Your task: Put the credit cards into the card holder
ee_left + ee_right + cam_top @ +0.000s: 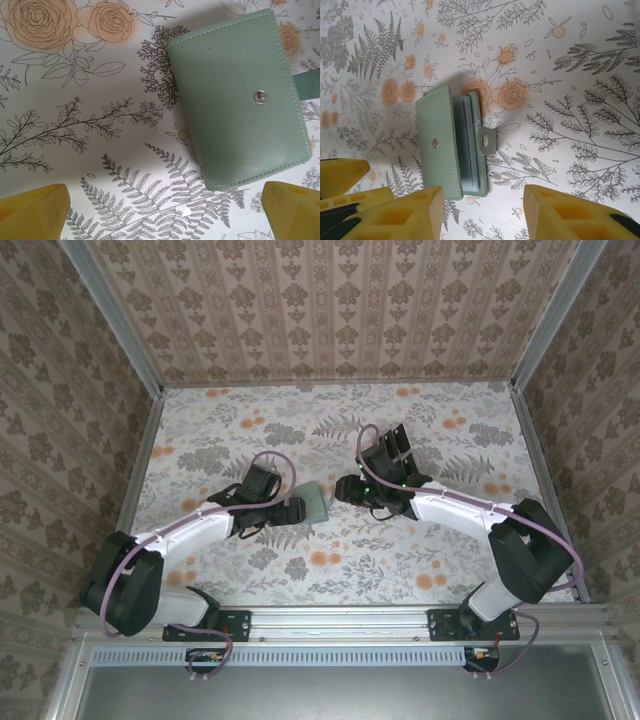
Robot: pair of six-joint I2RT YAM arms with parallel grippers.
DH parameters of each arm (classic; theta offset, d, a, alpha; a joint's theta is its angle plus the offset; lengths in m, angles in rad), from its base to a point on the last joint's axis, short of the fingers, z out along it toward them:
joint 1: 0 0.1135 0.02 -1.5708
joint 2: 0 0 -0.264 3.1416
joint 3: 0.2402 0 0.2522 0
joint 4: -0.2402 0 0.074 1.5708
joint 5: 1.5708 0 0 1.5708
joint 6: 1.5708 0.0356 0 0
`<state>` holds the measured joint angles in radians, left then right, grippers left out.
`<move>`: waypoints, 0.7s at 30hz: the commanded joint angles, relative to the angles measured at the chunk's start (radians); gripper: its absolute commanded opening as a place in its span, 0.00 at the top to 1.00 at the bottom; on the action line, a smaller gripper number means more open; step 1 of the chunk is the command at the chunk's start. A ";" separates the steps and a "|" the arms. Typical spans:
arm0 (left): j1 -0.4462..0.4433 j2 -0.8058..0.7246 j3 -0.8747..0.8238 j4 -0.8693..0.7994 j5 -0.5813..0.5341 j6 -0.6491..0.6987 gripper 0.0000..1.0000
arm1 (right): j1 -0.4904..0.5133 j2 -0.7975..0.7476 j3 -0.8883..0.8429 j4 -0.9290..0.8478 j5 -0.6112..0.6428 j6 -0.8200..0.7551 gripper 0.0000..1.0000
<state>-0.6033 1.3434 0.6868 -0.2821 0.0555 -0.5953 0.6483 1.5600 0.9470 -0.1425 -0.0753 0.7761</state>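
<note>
Left pincer (165,220) and right pincer (482,215) both released, empty, close by the card holder (235,100), floral table (75,150) open beyond its edges.

Card holder (235,100): grey-green leather-like skin, smooth, faint sheen, stitched seam along the edges.
Snap (259,96): small metal stud, shiny.
Table cover (100,150): printed floral sheet, flat and matt; paper or cloth, cannot tell.
Left fingers (30,210): yellow plastic, matt.
Right fingers (570,215): yellow plastic, matt.
Rail (340,620): near edge, bare silver metal, satin finish.
Walls (340,310): patterned covering, matt.
</note>
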 commanded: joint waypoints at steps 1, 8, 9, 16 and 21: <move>-0.010 0.021 0.009 0.018 -0.022 0.033 0.00 | -0.001 0.043 0.040 -0.056 0.006 -0.041 0.53; -0.013 0.075 0.017 0.036 -0.026 0.041 0.00 | -0.001 0.113 0.095 -0.078 0.008 -0.073 0.56; -0.013 0.081 0.018 0.039 -0.029 0.042 0.00 | -0.001 0.118 0.101 -0.079 0.008 -0.075 0.57; -0.022 0.135 0.044 0.007 -0.062 0.070 0.00 | -0.001 0.154 0.146 -0.104 0.002 -0.095 0.59; -0.038 0.187 0.079 -0.064 -0.109 0.092 0.00 | -0.001 0.165 0.172 -0.125 -0.004 -0.110 0.60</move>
<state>-0.6308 1.5005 0.7303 -0.2874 -0.0063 -0.5434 0.6483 1.7107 1.0843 -0.2192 -0.0765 0.6964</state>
